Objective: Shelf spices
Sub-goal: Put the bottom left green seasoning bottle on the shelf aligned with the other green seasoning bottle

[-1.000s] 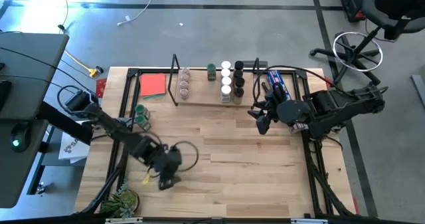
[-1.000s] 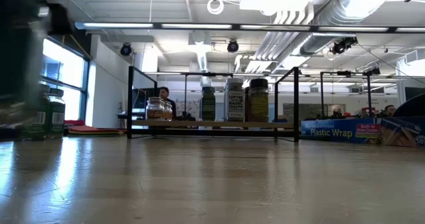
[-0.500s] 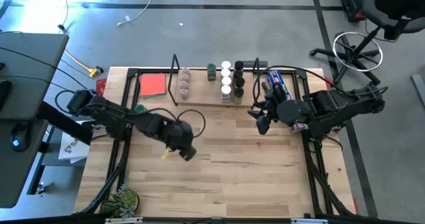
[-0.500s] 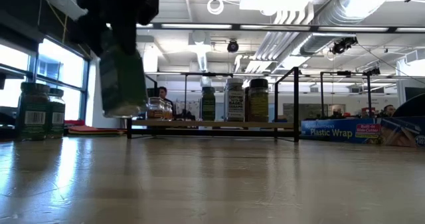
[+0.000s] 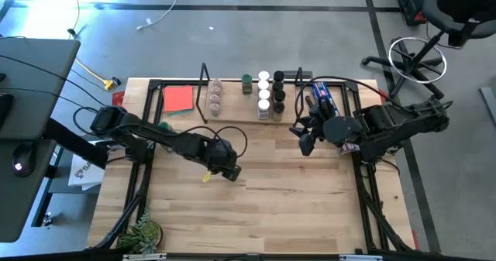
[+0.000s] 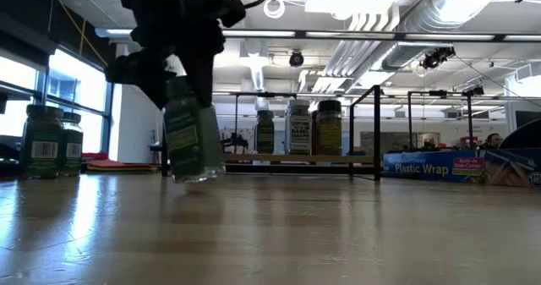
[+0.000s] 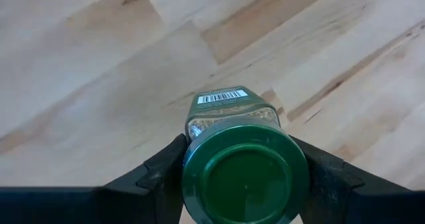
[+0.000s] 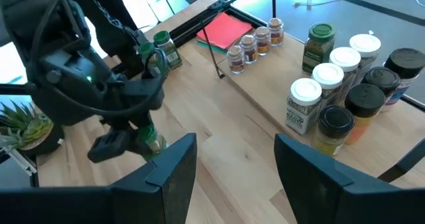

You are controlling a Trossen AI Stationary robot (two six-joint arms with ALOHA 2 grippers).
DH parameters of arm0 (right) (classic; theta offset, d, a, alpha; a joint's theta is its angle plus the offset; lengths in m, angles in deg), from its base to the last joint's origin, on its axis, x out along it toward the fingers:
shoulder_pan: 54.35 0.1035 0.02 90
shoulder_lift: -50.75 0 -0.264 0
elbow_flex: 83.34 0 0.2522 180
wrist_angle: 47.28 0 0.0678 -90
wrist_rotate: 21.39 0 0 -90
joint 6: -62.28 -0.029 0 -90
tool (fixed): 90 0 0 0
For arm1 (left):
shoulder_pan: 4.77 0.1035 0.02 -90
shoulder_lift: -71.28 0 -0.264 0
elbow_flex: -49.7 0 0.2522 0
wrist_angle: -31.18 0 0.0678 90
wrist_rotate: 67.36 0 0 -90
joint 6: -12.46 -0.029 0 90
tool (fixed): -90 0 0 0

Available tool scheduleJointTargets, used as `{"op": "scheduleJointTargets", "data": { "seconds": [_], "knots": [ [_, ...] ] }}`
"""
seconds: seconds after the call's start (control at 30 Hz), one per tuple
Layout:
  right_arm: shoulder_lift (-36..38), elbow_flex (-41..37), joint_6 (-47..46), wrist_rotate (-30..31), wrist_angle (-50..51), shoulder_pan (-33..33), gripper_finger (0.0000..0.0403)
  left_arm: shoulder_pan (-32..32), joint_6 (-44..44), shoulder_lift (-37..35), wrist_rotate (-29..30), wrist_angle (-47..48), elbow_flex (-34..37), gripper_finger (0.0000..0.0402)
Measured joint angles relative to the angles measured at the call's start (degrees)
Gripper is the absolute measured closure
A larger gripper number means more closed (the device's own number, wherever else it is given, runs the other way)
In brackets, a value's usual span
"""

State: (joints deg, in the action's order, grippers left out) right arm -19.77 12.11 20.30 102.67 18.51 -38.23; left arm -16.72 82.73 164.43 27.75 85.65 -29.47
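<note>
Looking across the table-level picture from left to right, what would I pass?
Two green-lidded jars → the jar held in the left pincer → the shelf with its three jars → the blue plastic wrap box.

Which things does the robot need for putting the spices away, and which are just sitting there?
For the job:
- green-lidded spice jar held in the left gripper
- small lidded jars already on the shelf
- low light-wood shelf with black wire ends

Just lying about:
- flat red square card
- long blue printed packet
- small green potted plant
</note>
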Motion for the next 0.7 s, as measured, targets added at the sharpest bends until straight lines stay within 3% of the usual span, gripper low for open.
{"op": "scheduleJointTargets", "data": {
  "seconds": [0.13, 0.37, 0.7],
  "knots": [
    [0.0, 0.0, 0.62, 0.0, 0.0, 0.0, 0.0206, 0.9, 0.92, 1.08, -2.43, -2.41, 0.0, 0.0184],
    [0.0, 0.0, 1.05, 0.02, 0.0, 0.0, 0.0206, 2.71, -5.96, 0.51, -2.97, -3.45, -0.1, 0.0179],
    [0.0, 0.0, 0.9, 0.0, 0.0, 0.0, 0.0206, 5.61, -18.13, 0.42, -5.45, -3.43, -2.85, 0.0128]
  ]
}}
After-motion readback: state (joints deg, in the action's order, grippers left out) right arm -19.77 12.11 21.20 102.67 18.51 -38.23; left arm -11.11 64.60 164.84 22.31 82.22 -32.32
